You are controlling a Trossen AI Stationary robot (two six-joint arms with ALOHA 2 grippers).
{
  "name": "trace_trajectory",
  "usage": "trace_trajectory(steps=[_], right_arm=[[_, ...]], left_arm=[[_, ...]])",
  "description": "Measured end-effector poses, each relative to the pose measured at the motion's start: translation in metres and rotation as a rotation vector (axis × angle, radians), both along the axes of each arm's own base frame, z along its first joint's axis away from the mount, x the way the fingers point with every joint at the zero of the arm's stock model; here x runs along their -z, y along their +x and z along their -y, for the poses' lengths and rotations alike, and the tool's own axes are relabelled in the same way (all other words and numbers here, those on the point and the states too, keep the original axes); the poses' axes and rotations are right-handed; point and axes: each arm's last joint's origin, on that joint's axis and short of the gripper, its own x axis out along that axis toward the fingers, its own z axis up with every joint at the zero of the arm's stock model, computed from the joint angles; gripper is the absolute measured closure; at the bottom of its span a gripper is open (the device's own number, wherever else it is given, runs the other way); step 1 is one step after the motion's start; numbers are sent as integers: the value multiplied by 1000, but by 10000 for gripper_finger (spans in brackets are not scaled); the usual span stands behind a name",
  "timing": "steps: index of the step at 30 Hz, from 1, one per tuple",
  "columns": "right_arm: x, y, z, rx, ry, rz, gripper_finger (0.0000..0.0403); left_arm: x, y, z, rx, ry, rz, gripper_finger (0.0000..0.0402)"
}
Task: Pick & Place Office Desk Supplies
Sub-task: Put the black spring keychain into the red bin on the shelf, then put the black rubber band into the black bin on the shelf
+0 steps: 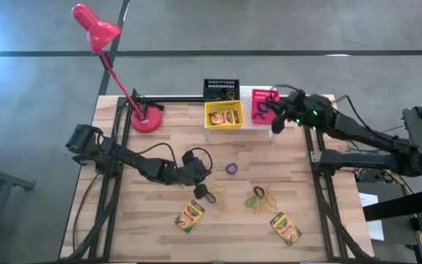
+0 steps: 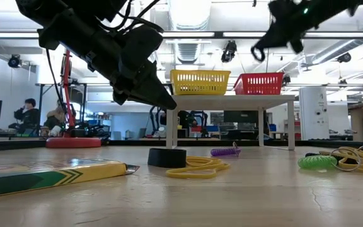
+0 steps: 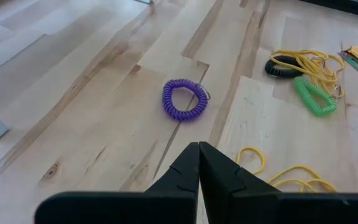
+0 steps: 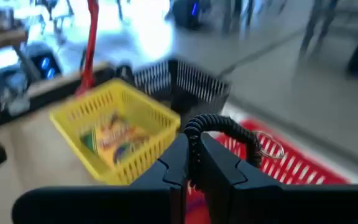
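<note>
**Black ring held over the red basket**

Right gripper (image 4: 193, 163) of mine is pinched on a black coiled ring (image 4: 222, 127), hanging above the red basket (image 1: 264, 107) on the white riser (image 1: 246, 94), beside the yellow basket (image 1: 223, 115). My left gripper (image 3: 198, 163) hovers with fingers together near the purple ring (image 3: 184, 99) and yellow bands (image 3: 291, 177).
</note>
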Motion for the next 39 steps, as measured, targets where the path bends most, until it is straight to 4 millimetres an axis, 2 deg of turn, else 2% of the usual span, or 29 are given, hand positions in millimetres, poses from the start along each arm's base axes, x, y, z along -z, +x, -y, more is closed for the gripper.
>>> trace_trajectory(steps=[5,9,15,21,25,29,33,36,39], right_arm=[[17,6,38,-19,165,-95,378],[23,16,58,-60,224,-147,378],[19,30,71,-78,283,-281,368],[12,37,79,-54,332,-421,313],[-2,38,80,-64,327,-443,275],[-26,38,67,-97,266,-385,257],[-46,40,35,-193,195,-305,257],[-48,42,2,-303,181,-258,264],[-39,45,-34,-406,172,-222,269]], left_arm=[[0,0,-1,-2,1,0,387],[0,0,-1,-2,1,-3,387],[1,0,-1,-3,1,-7,387],[1,0,-1,-4,0,-8,387],[1,0,-1,-4,0,-8,387],[1,0,-1,-4,0,-9,387],[1,-1,0,-3,-1,-9,387],[0,-2,1,56,2,-39,387],[-7,-7,2,162,1,-74,387]])
